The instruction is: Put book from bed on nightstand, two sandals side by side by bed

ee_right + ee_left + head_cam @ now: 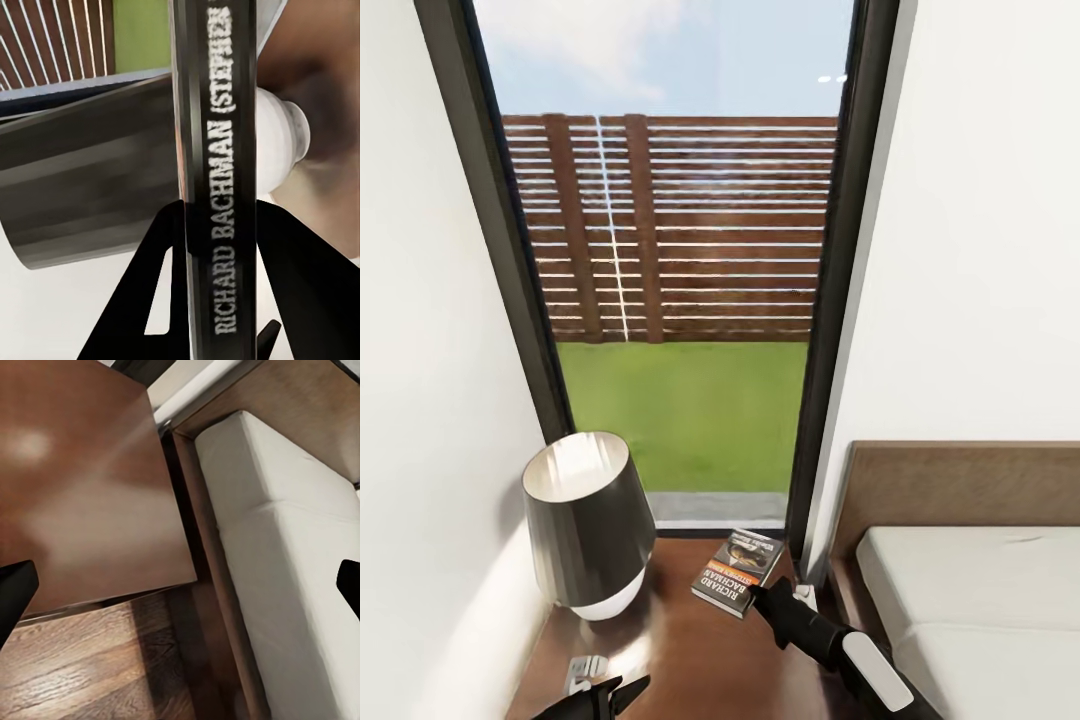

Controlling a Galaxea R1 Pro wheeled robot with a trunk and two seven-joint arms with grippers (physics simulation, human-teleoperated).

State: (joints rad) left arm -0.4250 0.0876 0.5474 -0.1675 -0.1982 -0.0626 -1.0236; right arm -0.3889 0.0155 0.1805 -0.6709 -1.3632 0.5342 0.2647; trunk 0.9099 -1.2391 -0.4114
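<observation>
My right gripper [765,597] is shut on the book [738,572], a dark paperback with an orange band, holding it by its near edge over the back of the nightstand [690,650]. In the right wrist view the book's spine [219,150] stands between the two black fingers [161,262]. Whether the book touches the wood I cannot tell. My left gripper [605,697] is well above the nightstand's front and is open [180,585] with nothing in it. The bed [980,600] lies to the right. The sandals are out of view.
A dark lamp [588,520] with a white base stands on the nightstand's left half, close to the book. A tall window [680,300] rises behind, with white walls on both sides. The left wrist view takes in the nightstand top [82,480], the mattress [292,547] and wooden floor [97,667].
</observation>
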